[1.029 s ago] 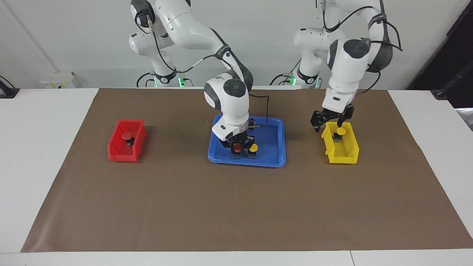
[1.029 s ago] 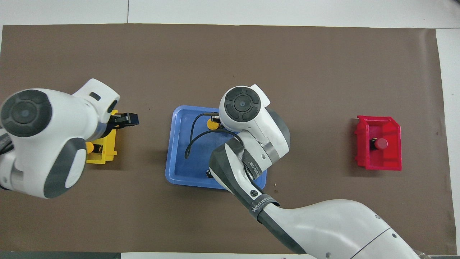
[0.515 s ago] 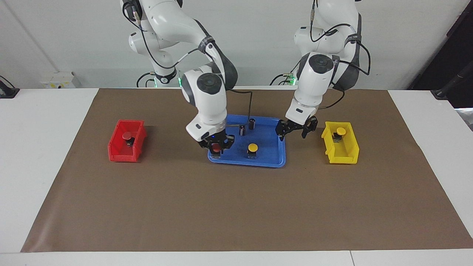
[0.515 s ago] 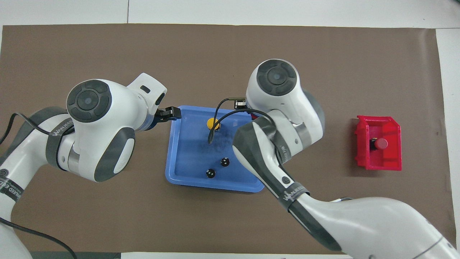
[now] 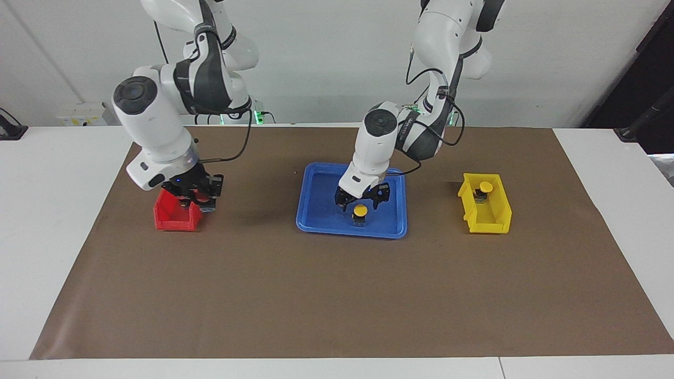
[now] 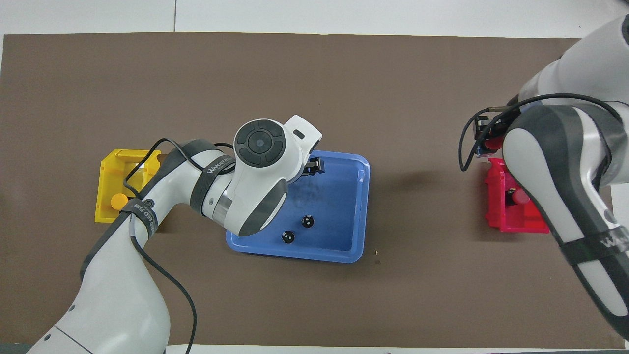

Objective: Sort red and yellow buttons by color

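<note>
One camera sits high across the table, facing the two Franka arms and tilted down, so their bases stand along the top edge against the white wall. The other hangs high above the robots' own end and looks steeply down and forward — the arms enter from the bottom. Both stand well back and take in the whole brown mat (image 5: 337, 295). They share the blue tray (image 5: 321, 195), red bin (image 5: 169, 218) and yellow bin (image 5: 495, 218) — turned half a turn between them.
</note>
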Controlling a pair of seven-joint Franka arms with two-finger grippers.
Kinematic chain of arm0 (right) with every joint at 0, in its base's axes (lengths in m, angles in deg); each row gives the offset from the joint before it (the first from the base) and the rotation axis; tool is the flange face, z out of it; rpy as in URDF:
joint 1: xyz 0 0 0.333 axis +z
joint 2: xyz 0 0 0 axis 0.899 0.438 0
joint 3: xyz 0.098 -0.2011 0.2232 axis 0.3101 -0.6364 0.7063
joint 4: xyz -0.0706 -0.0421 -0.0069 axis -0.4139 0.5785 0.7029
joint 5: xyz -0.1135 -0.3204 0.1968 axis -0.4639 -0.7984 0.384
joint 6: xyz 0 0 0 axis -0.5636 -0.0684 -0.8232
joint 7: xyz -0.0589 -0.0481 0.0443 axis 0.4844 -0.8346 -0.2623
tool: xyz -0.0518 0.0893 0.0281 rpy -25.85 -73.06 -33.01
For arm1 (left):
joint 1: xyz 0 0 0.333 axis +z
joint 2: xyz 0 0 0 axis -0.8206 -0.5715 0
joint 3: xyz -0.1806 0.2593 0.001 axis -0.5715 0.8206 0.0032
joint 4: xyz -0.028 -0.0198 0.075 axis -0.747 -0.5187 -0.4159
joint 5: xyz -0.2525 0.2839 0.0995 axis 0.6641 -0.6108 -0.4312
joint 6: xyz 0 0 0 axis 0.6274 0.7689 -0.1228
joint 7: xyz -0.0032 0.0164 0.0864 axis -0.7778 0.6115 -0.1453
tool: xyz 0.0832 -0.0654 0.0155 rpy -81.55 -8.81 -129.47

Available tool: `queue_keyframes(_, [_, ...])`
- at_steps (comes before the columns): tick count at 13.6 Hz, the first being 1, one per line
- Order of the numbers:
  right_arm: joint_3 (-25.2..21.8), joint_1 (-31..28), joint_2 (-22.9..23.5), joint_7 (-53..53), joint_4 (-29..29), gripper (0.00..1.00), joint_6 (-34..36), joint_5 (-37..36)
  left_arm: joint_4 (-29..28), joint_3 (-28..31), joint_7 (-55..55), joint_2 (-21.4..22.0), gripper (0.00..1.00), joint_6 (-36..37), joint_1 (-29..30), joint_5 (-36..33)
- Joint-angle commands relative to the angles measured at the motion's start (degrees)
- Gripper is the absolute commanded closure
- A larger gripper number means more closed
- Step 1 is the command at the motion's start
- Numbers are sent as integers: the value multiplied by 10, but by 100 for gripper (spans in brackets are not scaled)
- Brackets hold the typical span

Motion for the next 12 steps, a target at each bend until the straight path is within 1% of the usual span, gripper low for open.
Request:
queue_keyframes(1, [9,-69,-25,81,-51,84,-27,39,10,11,18,-5,13,-6,-11,4])
queue_keyframes(2, [9,-77,-31,88,-66,84,-38,48,10,11,24,-6,21,-17,-11,3])
queue_keyframes(3, [9,-78,-38,95,-86,84,-54,48,11,12,24,-7,22,-19,-11,4])
queue_keyframes(4, [9,-83,-49,113,-121,84,-99,48,13,14,23,-11,22,-19,-10,4])
queue_keyframes(5, [9,-92,-56,132,-148,84,-133,48,14,15,23,-13,24,-19,-8,4])
queue_keyframes(6, [9,-101,-59,149,-171,84,-159,48,14,15,24,-13,28,-19,-7,3])
queue_keyframes(7, [9,-102,-63,158,-182,84,-175,48,14,15,25,-13,31,-12,-7,2])
queue_keyframes(8, [9,-102,-66,159,-189,84,-176,48,14,16,25,-12,33,-10,-7,2])
queue_keyframes(10, [9,-109,-70,180,-199,84,-177,48,14,17,29,-12,41,-4,-7,-15])
queue_keyframes(12, [9,-119,-77,183,-217,84,-188,48,15,17,37,-12,56,-4,-7,-16])
